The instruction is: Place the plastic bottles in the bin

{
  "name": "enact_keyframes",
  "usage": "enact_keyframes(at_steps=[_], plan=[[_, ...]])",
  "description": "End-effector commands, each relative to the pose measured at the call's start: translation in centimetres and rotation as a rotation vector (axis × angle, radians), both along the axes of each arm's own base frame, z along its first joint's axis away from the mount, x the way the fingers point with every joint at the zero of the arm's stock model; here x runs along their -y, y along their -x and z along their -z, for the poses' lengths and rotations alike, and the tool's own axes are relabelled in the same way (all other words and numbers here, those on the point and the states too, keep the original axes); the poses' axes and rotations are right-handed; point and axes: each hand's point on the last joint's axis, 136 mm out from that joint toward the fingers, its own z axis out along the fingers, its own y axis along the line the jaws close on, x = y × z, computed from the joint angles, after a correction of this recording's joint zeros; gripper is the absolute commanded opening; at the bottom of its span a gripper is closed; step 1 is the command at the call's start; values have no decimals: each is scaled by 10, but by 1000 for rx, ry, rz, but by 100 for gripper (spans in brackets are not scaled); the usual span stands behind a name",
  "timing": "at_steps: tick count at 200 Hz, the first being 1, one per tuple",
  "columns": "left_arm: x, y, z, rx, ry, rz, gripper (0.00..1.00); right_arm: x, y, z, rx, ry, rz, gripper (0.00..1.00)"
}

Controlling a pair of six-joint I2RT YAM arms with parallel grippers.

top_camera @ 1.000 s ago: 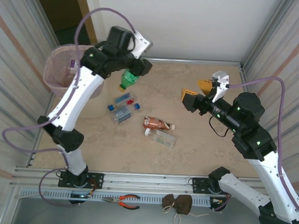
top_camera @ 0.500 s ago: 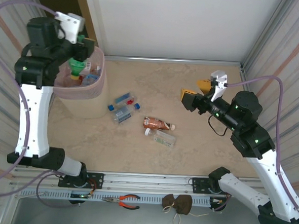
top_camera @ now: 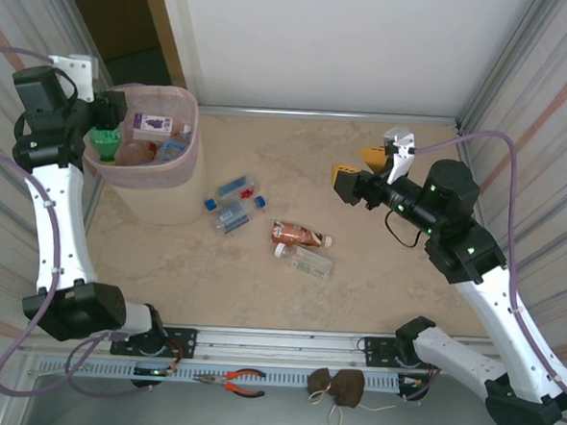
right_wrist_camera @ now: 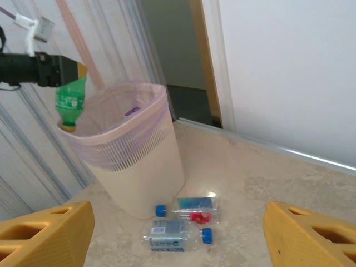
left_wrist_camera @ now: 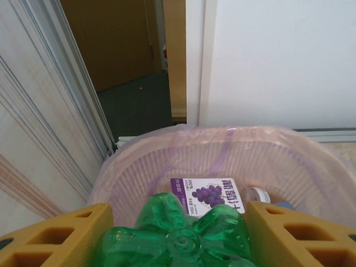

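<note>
My left jaws are clamped on a green bottle (top_camera: 105, 142). I hold it upside down, high at the far left of the scene. In my left wrist view its ribbed base sits squeezed between my two yellow fingers (left_wrist_camera: 55, 236). My right wrist view shows its orange cap pointing down, level with the left rim of the bin (top_camera: 187, 130). I cannot tell whether the cap is inside the rim or just outside it.

The pale pink bin stands on the worktop (top_camera: 376, 276) at its far left corner. It already has things in it: a white label with purple grapes (left_wrist_camera: 208, 194) lies against the far wall. A white cap (left_wrist_camera: 257, 194) is just to the right of that label.

My right jaws hang apart with nothing between them, above the far right part of the worktop and well away from the bin. Their yellow fingers (top_camera: 344, 178) point left toward it.

More bottles lie on the worktop. A small cluster of clear bottles (top_camera: 232, 205) with blue and red caps is just beside the foot of the bin, on its right. Nearer and further right lies an orange-brown bottle (top_camera: 297, 235) on its side. A single clear bottle (top_camera: 312, 262) is just beside it on the near side.

Along the near edge, past the rail, I can see orange-handled pliers (top_camera: 238, 381) and a brown pouch (top_camera: 340, 387).
</note>
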Motion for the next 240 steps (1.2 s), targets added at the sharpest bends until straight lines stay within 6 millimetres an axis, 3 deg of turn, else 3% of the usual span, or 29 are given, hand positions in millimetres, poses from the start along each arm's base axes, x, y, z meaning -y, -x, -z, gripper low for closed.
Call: enact_keyframes(at_steps=[1,78,131,155,193,240], plan=[[-5,-9,-1,59,19,1,49,-2,-1,-3,23,-11,-16,78],[-13,-28,103,-158,114,-23,49,1,-6,8,0,-12,-5,78],[-21,-43,148,-269,149,-39,54,7,-8,12,-11,-20,6,79],[-19,-44,138,-247,157,-31,61,9,-8,10,-7,-26,9,79],[-15,-38,96,-165,151,-26,76,10,-6,7,-6,-35,10,79],[-4,-27,58,-107,162,5,81,11,-3,4,-3,-44,8,78]])
